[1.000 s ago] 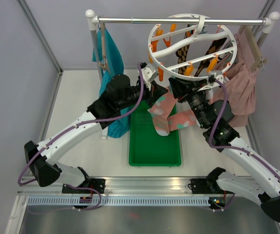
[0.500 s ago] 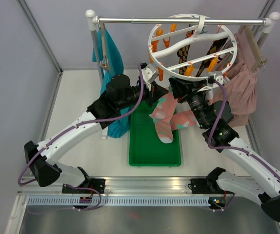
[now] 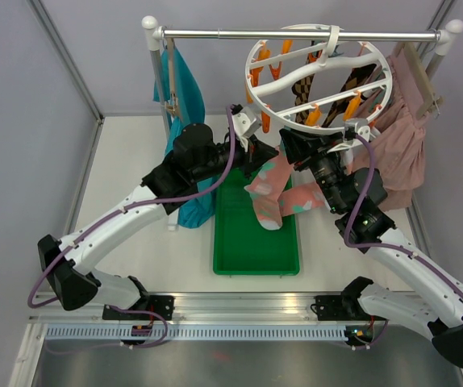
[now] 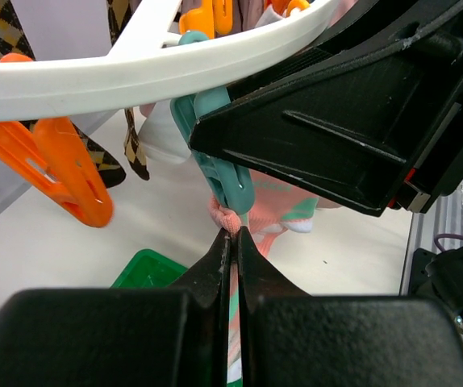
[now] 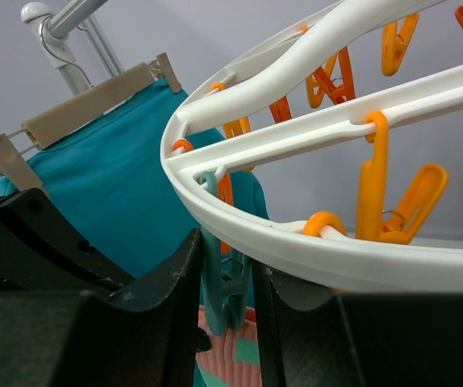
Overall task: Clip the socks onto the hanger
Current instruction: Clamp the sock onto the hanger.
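Pink sock [image 3: 270, 187], mint patches, pinched in left pincer [image 4: 231, 235]; right pincer [image 5: 226, 274] squeezing teal clip [image 5: 215, 235].

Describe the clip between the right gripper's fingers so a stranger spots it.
Start at the round white hanger on the rail. On its near rim, one clip hangs between the fingers of the right gripper, above the pink sock. It is teal; neighbours are orange.

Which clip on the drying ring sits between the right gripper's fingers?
The teal clip under the ring's near rim, just above the pink sock; the orange clips around it hang free.
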{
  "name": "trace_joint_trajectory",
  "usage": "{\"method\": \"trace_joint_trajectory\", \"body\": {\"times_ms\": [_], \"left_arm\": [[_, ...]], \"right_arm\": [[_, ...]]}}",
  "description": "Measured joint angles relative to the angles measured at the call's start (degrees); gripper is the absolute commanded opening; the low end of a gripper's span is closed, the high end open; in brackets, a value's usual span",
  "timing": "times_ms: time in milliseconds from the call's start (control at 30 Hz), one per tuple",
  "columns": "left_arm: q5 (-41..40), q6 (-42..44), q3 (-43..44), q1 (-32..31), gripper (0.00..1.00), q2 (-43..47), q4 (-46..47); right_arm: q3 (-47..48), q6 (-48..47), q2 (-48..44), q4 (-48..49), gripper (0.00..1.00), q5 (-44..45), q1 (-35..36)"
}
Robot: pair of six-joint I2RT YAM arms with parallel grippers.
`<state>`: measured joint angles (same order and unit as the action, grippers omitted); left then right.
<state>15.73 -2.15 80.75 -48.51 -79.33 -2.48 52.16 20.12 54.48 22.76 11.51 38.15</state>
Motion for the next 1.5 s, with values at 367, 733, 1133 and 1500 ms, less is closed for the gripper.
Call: {"method": "trace_joint_trajectory", "body": {"times_ms": [367,733,1133,1500], "left_arm": [[1.36,0.00,-0.68,0.00,0.02,1.14,-0.48],[1.38,-0.02,-1.49,0.15,0.02,1.25,-0.28],[1.42,-1.14,-2.78,2.19,0.02,1.25,2.49],[4.42,-1.29,-2.97,2.27,0.02,1.27,2.60]], "right_arm": [[-0.26,-0.02,-0.42,0.44,0.00,0.02,0.26],[-0.50,0.00,-0.44,0.66,0.00,0.00,0.26],[-1.29,0.02,-0.85,0.85,0.00,0.02,0.26],[-2.01,0.02,-0.85,2.21,0.00,0.22,0.26]]}}
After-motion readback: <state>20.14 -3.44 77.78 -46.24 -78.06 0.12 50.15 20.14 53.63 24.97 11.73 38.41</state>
